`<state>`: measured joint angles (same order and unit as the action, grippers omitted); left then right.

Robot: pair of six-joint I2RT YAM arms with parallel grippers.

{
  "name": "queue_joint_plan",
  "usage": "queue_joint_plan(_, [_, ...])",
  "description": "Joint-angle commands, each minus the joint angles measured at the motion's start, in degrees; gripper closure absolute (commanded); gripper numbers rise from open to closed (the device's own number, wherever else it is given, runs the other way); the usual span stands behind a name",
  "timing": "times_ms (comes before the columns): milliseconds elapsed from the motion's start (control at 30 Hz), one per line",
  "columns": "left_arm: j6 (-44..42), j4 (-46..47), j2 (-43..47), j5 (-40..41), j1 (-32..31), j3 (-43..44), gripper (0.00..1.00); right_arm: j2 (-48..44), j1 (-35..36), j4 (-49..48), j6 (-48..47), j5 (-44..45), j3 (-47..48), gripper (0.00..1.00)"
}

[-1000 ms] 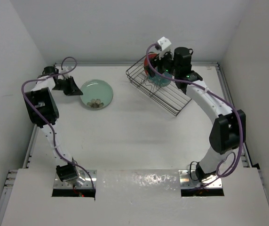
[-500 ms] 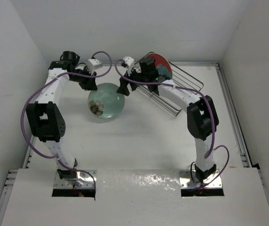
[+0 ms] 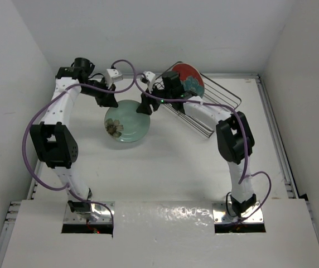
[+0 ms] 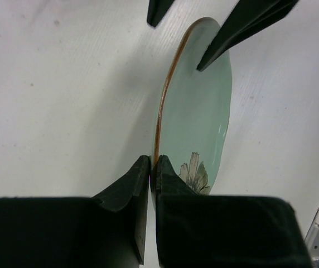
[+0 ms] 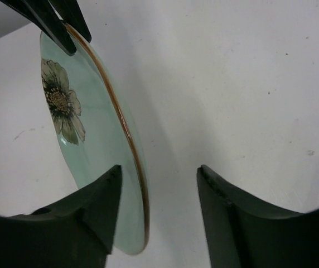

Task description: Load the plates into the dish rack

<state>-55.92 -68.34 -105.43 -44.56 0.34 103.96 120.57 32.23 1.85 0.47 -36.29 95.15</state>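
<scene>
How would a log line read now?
left jaws: shut on pale mint-green plate; right jaws: open astride its rim; red flowered plate: in dark wire rack

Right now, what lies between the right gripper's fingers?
In the right wrist view, the rim of the green plate lies between the parted fingers of the right gripper, close to one finger; behind it only white table shows.

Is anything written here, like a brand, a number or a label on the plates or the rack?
None can be read. The green plate and the red plate bear only painted decoration, no writing. The rack is bare wire with no label showing.
</scene>
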Motion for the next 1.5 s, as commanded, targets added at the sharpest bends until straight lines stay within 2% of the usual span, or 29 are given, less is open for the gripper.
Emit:
queue_joint_plan(0, [-1.21,-1.19,3.38,-9.41,-1.48,3.70,1.00,0.98,0.11,-3.60,3.12,-2.73,1.08,0.48])
queue_joint_plan(33, [-0.95,-1.10,3.39,-9.76,-1.48,3.70,1.00,1.07,0.20,-4.56,3.66,-2.99,1.26,0.60])
queue_joint_plan(100, [-0.07,-0.49,3.47,-9.94,-1.39,3.79,1.00,1.07,0.12,-6.14,5.84,-4.39,1.35,0.78])
queue_joint_plan(133, [0.02,-0.48,3.56,-9.94,-1.48,3.97,1.00,0.72,0.20,-7.20,6.47,-4.66,1.44,0.95])
queue_joint_plan(167, [0.20,-0.48,3.56,-10.11,-1.48,3.97,1.00,0.45,0.20,-7.73,7.00,-5.27,1.44,1.00])
queue_joint_plan(267, [3.52,1.79,3.65,-10.03,-1.39,3.97,1.00,-1.56,-0.06,-9.93,8.93,-5.37,0.65,1.00])
queue_joint_plan(300, [9.11,5.80,3.65,-8.02,-1.39,3.88,1.00,-2.09,-0.32,-10.37,9.89,-4.32,0.47,1.00])
queue_joint_plan(367, [13.19,9.08,3.48,-5.20,-1.31,3.97,0.96,-3.67,-0.85,-11.25,11.12,-3.26,0.64,1.00])
queue_joint_plan(400, [14.60,10.32,3.47,-3.36,-1.39,3.97,0.77,-4.20,-1.46,-11.77,12.61,-2.82,0.82,1.00])
queue_joint_plan(467, [15.57,10.77,3.21,-2.56,-1.39,4.32,0.48,-5.87,-2.34,-12.83,14.02,-2.47,1.17,1.00])
queue_joint_plan(500, [16.80,10.94,3.21,-2.21,-1.39,4.58,0.09,-6.57,-2.61,-13.09,14.03,-2.21,1.26,1.00])
queue_joint_plan(533, [17.68,11.20,3.12,-1.94,-1.39,4.93,0.00,-7.10,-2.87,-13.44,14.03,-1.94,1.26,1.00])
queue_joint_plan(667, [24.17,16.72,3.21,1.74,-1.13,5.81,0.00,-10.09,-4.71,-12.92,12.90,0.51,1.70,1.00])
queue_joint_plan(733, [31.02,20.07,4.17,7.09,-0.61,6.25,0.00,-10.97,-5.77,-10.39,11.32,3.92,2.40,1.00])
queue_joint_plan(800, [38.12,25.50,5.31,12.79,-0.34,6.25,0.00,-12.37,-7.44,-6.10,6.49,7.53,4.16,1.00])
queue_joint_plan(833, [39.73,26.75,6.10,15.18,-0.34,6.43,0.00,-12.90,-7.88,-4.50,4.04,11.82,5.03,1.00])
queue_joint_plan(967, [45.54,28.70,5.93,26.60,-0.34,7.48,0.00,-13.88,-11.56,0.87,-7.91,19.92,10.64,1.00])
queue_joint_plan(1067, [45.64,29.05,6.02,27.68,-0.34,5.82,0.00,-13.44,-14.20,4.04,-13.54,25.45,13.21,1.00])
queue_joint_plan(1200, [45.90,29.31,6.37,28.12,-0.34,2.57,0.00,-13.79,-16.84,2.64,-17.68,29.07,13.13,1.00])
queue_joint_plan(1333, [45.73,29.66,6.38,27.94,-0.34,0.54,0.00,-12.30,-17.46,2.55,-25.60,29.88,12.25,1.00])
queue_joint_plan(1467, [45.38,29.66,6.55,28.29,-0.34,-0.42,0.00,-10.19,-18.69,4.04,-25.52,29.61,12.77,1.00])
